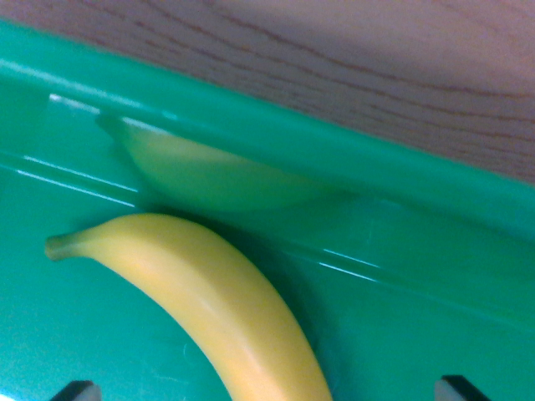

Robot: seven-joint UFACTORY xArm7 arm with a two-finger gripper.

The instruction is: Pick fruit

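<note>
A yellow banana (217,305) lies on the floor of a green plastic bin (418,334), its stem end pointing to the wrist view's left. Its curved body runs down to the bottom edge of the picture. The glossy bin wall (276,134) shows a greenish reflection of the banana. Two dark fingertips (77,390) of my gripper (267,391) peek in at the bottom corners, one on each side of the banana's lower end. They stand wide apart, so the gripper is open and touches nothing.
Beyond the bin's rim at the top lies a wooden tabletop (376,58). The bin wall runs diagonally from upper left to right, close behind the banana.
</note>
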